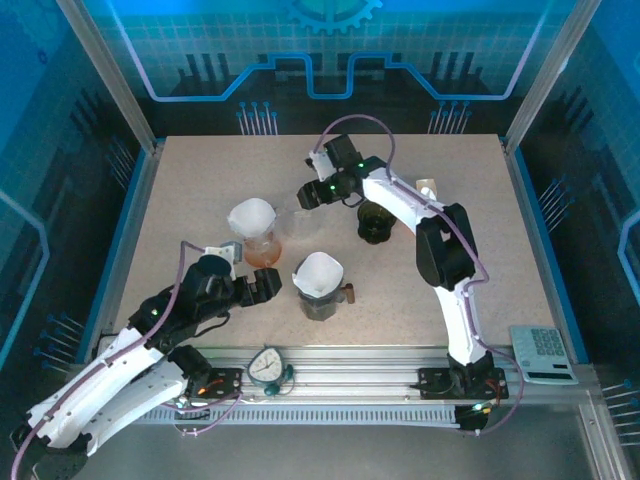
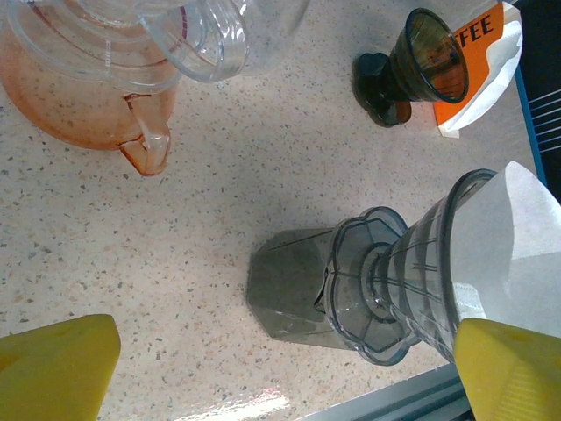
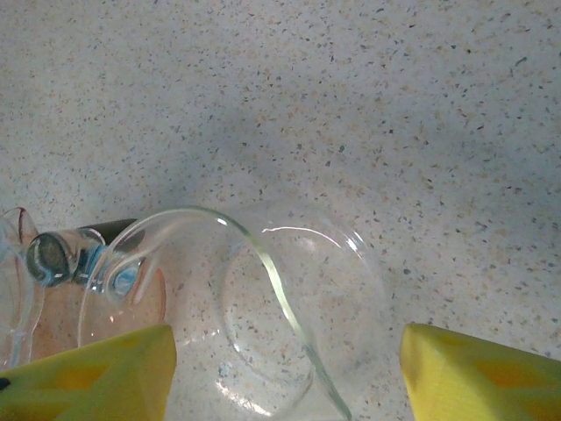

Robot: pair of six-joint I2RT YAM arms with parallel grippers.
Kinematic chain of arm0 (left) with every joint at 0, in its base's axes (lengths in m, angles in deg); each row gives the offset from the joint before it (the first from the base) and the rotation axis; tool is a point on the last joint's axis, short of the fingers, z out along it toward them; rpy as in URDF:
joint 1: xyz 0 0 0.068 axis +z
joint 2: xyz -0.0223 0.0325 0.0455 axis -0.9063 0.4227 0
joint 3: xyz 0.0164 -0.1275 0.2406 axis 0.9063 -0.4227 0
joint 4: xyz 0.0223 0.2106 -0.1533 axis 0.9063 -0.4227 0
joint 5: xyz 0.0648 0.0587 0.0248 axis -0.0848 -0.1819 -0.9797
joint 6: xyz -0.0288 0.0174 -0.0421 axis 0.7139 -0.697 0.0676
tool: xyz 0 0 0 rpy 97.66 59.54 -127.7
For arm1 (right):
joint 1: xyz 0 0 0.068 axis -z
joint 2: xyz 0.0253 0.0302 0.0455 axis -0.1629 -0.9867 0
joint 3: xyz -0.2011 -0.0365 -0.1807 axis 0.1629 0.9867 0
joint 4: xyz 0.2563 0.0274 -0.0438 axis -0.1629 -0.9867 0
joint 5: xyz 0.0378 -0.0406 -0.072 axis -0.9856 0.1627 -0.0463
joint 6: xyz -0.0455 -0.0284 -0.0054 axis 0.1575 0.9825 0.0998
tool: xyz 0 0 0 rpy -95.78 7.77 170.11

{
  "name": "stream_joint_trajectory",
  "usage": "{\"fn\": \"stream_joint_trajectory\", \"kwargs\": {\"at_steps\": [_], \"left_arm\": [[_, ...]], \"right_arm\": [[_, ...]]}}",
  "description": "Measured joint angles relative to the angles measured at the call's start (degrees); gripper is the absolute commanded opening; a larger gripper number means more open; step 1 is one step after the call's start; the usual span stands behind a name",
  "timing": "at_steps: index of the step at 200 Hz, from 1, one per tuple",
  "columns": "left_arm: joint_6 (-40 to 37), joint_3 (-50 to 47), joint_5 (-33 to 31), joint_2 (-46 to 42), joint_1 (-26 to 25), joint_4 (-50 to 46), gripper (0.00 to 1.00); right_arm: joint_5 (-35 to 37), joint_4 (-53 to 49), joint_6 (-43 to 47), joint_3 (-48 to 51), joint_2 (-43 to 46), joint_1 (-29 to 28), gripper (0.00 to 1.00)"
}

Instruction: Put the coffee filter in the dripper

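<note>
Coffee filter [image 2: 526, 237] sits in the grey dripper [image 2: 412, 281] beside my left gripper [image 2: 285, 377], jaws wide to clear it; right gripper [image 3: 285, 377], jaws likewise apart, straddles the clear carafe [image 3: 298, 263].

You face a speckled beige counter [image 1: 190, 190] edged in blue, enclosed by aluminium posts [image 1: 108, 75]. The back wall [image 1: 200, 50] glows blue — tiled grid, circuit-line pattern, a gear emblem [image 1: 333, 12] at top centre. A slotted aluminium rail [image 1: 360, 365] runs along the near edge.

Speckled table [image 1: 190, 200]; orange carafe [image 1: 262, 254], dark dripper [image 1: 373, 226]
</note>
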Motion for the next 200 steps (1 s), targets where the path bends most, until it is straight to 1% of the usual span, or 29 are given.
{"fn": "stream_joint_trajectory", "kwargs": {"at_steps": [33, 73, 113, 145, 175, 200], "left_arm": [[0.00, -0.11, 0.00, 0.02, 0.00, -0.02, 0.99], [0.02, -0.17, 0.00, 0.02, 0.00, -0.02, 0.99], [0.02, -0.42, 0.02, 0.02, 0.04, -0.04, 0.99], [0.04, -0.42, 0.02, 0.02, 0.04, -0.04, 0.99], [0.07, -0.76, 0.07, 0.02, 0.07, -0.02, 0.99], [0.33, -0.92, 0.50, 0.13, 0.07, -0.02, 0.99]], "right_arm": [[0.79, -2.56, 0.74, -2.84, -2.36, -0.15, 0.56], [0.76, -3.45, 0.81, -3.96, -3.32, -0.39, 0.35], [1.46, -3.04, -0.11, -4.02, -3.32, -0.50, 0.19], [1.68, -1.88, -0.85, -3.41, -3.10, -0.55, 0.11], [4.02, -1.18, -1.84, -2.36, -2.16, -0.55, 0.05], [5.40, -1.07, -2.51, -0.92, -0.79, -0.46, 0.02]]}}
